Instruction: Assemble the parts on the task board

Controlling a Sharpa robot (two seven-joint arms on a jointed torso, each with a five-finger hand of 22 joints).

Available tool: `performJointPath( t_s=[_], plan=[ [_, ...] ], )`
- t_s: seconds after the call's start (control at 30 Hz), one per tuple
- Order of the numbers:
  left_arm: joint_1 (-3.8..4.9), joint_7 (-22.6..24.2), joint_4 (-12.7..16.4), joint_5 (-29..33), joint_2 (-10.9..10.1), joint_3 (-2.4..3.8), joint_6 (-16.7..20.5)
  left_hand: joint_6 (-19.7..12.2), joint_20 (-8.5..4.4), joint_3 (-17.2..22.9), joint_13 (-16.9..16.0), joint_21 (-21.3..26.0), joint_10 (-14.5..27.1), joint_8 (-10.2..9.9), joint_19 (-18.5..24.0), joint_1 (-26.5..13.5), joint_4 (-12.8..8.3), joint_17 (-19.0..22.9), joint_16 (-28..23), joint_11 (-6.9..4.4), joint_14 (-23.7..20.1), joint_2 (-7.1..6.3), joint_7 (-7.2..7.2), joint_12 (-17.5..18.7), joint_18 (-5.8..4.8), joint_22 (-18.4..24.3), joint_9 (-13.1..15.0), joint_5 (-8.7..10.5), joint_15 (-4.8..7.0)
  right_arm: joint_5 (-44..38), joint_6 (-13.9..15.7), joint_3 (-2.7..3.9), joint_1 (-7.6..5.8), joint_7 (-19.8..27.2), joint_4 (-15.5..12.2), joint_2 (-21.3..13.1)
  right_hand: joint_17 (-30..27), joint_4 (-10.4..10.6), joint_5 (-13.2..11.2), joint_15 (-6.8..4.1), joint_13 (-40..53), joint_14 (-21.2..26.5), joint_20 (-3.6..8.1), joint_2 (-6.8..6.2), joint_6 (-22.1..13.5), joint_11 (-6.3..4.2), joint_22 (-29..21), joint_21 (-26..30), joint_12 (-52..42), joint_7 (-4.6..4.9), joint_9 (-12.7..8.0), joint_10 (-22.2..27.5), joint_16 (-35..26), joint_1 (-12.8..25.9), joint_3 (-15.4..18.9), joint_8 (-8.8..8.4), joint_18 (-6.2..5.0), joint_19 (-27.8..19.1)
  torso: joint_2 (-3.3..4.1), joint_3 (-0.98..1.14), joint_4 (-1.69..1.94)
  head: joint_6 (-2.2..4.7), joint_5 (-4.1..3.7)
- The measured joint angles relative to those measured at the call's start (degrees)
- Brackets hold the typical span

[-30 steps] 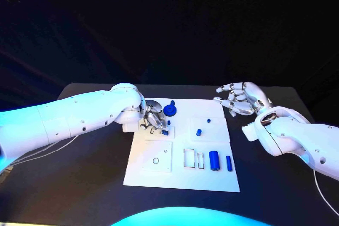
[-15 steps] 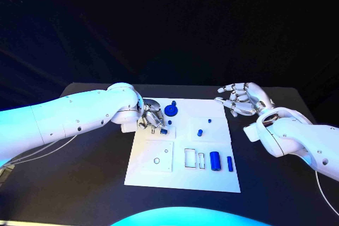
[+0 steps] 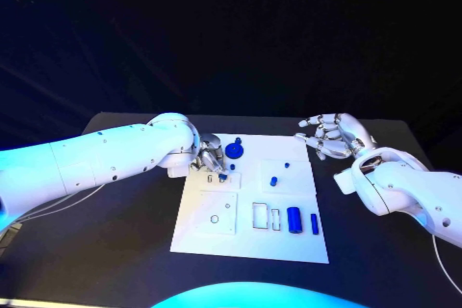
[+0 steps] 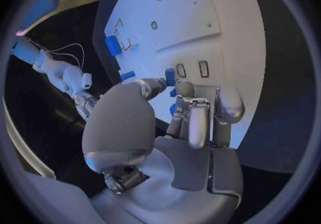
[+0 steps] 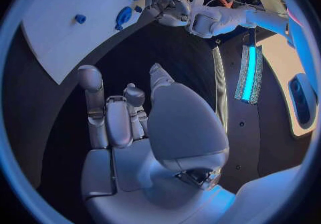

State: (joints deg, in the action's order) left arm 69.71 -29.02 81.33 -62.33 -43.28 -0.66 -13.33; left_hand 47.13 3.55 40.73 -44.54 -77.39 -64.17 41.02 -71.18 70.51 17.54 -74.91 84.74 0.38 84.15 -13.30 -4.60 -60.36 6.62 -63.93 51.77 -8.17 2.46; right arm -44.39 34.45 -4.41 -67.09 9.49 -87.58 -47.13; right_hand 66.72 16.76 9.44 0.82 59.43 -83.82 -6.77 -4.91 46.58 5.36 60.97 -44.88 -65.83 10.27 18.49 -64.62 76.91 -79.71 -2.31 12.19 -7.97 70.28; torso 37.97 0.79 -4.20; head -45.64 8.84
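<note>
The white task board (image 3: 248, 244) lies in the middle of the black table. My left hand (image 3: 210, 160) hovers over its far left corner and pinches a small blue part (image 4: 170, 76) between thumb and a finger, just above two small rectangular slots (image 4: 181, 70). A blue round part (image 3: 236, 148) stands just beside that hand. Two small blue pegs (image 3: 272, 181) sit mid-board, and two blue cylinders (image 3: 294, 219) lie at the near right. My right hand (image 3: 330, 135) floats off the board's far right corner, fingers apart, holding nothing.
Rectangular cut-outs (image 3: 260, 214) and a ring-shaped hole (image 3: 213, 219) mark the board's near half. Bare black table (image 3: 125, 241) lies on both sides of the board. In the right wrist view the board (image 5: 67, 37) sits beyond the right hand's fingers (image 5: 90, 87).
My left hand has shifted slightly over the board's far left corner, still with the small blue part. The right hand has stayed in place.
</note>
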Motion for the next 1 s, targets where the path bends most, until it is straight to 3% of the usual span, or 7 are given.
performJointPath(
  t_s=[1.0],
  plan=[
    [0.10,-0.59,-1.23,-4.21,1.30,-0.08,-1.54,0.61,-0.07,0.01,-0.61,-0.43,-1.17,-0.04,-0.49,-0.29,-0.01,0.00,0.22,-0.33,-0.21,-0.28,0.21,-0.39,0.00,-0.67,0.08,-0.48,0.21,0.00,0.11,0.00,0.38,0.02,0.03,0.05,-0.09,0.00,0.00,0.00,-0.09,0.00,0.00,0.24,0.00,0.02,-0.15,0.19,0.00,0.00,-0.04,-0.02,0.00,0.24,0.00,0.22,0.00,0.00,0.05,-0.04,-0.04,-0.61,0.21]
  ],
)
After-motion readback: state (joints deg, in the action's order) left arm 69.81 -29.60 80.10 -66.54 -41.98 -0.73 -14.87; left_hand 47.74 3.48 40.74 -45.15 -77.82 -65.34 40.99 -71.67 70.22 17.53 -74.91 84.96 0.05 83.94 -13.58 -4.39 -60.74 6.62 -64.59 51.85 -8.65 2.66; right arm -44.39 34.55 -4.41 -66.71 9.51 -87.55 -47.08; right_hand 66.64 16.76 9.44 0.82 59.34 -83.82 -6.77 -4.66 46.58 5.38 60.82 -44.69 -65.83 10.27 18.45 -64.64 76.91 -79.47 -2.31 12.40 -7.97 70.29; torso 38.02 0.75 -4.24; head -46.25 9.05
